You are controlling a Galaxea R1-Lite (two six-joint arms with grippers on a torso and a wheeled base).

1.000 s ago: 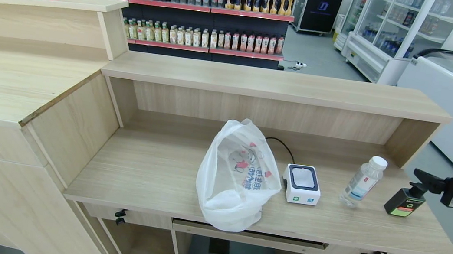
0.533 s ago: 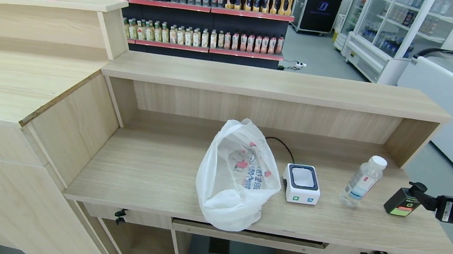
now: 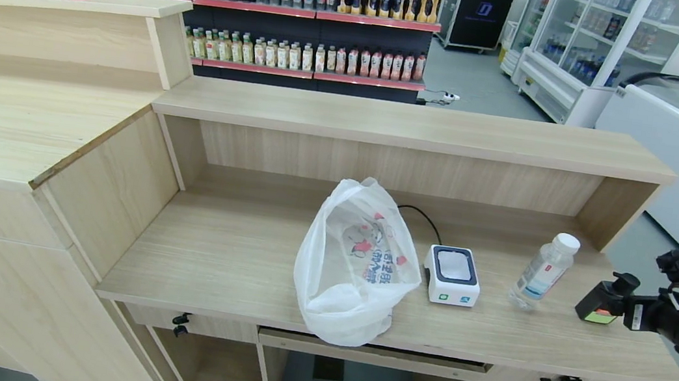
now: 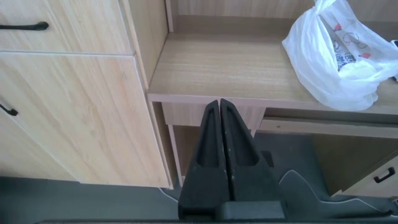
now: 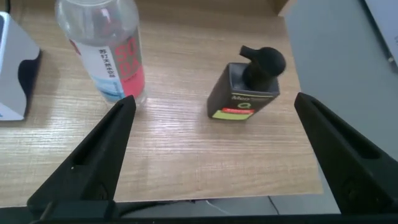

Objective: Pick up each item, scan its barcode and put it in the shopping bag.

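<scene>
Right gripper (image 5: 214, 102) spread wide, empty. Black pump bottle (image 5: 244, 87) stands upright just ahead, between its fingers, at the counter (image 5: 186, 162) edge. I'd clamp the square body, not the pump head, and clear the water bottle (image 5: 102, 50) beside one finger. Left gripper (image 4: 220, 106) clenched, empty.

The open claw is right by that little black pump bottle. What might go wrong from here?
The pump bottle stands close to the end of the counter; a nudge from the open right gripper could tip it off. The water bottle stands near, so a wide finger might knock it over.
</scene>
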